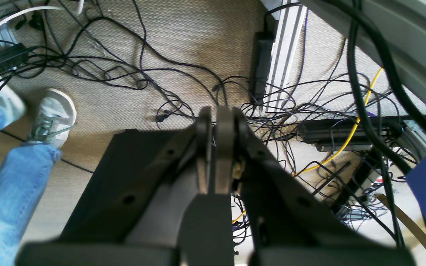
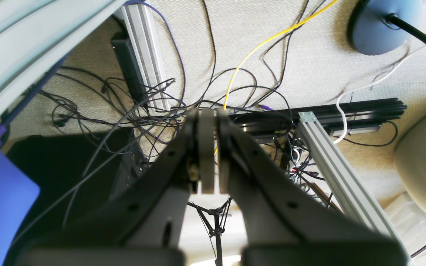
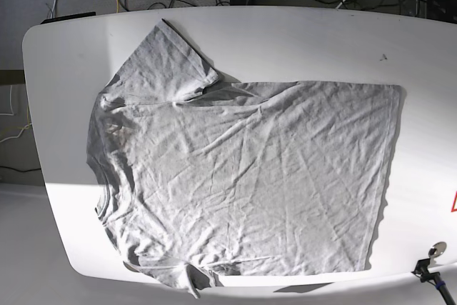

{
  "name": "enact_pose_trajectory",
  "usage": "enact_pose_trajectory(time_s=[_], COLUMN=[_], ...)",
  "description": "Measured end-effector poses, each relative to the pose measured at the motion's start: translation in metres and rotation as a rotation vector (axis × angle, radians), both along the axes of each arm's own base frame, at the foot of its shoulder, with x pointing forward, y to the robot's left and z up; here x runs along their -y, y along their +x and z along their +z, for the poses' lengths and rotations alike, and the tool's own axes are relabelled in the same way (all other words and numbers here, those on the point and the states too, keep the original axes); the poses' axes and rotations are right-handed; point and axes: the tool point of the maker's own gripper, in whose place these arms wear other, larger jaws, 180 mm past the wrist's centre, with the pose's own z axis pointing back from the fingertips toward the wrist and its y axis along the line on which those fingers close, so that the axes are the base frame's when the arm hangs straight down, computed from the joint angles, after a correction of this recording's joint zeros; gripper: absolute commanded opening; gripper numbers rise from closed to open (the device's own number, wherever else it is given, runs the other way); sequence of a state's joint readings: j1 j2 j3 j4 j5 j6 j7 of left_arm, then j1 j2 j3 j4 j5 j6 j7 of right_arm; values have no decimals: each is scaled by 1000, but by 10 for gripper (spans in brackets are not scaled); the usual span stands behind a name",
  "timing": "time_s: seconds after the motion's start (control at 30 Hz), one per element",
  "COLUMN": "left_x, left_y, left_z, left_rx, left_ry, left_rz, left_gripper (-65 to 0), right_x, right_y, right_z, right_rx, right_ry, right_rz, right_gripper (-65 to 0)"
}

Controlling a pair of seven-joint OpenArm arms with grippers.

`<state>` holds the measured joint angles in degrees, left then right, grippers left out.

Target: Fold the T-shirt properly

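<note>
I see both arms hanging off the white oval table, wrist cameras aimed at the beige carpet and its tangle of black cables. The left gripper has its dark jaws pressed together on nothing; the right gripper is pinched closed the same way, empty. The wrinkled light heather-grey cotton T-shirt lies spread flat on the table, well apart from both grippers. Its lower sleeve is bunched at the table's near edge, its tip just over the edge.
</note>
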<state>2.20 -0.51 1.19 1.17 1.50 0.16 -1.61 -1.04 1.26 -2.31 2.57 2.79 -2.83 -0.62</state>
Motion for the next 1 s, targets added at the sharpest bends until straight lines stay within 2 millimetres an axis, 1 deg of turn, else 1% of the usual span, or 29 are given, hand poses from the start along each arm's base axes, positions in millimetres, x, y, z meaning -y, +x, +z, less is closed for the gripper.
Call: enact_pose_trajectory(time_s=[0.1, 0.53, 0.63, 0.73, 0.87, 1.0], left_x=[0, -3, -3, -3, -4, -8], left_y=[2, 1, 4, 6, 3, 3], left_z=[0, 0, 0, 0, 0, 0], left_rx=[15, 13, 18, 23, 12, 11], left_ry=[0, 2, 3, 3, 4, 10], left_rz=[-1, -2, 0, 6, 6, 6], left_gripper=[-647, -649, -648, -645, -646, -648], right_x=[0, -1, -1, -5, -5, -5], right_y=[-1, -10, -10, -6, -3, -5], right_z=[0, 0, 0, 0, 0, 0], right_rx=[-2, -10, -10, -1, 4, 0], right_ry=[-1, 4, 4, 19, 19, 18], right_rz=[0, -2, -2, -2, 0, 0], right_gripper=[-644, -645, -645, -644, -646, -645])
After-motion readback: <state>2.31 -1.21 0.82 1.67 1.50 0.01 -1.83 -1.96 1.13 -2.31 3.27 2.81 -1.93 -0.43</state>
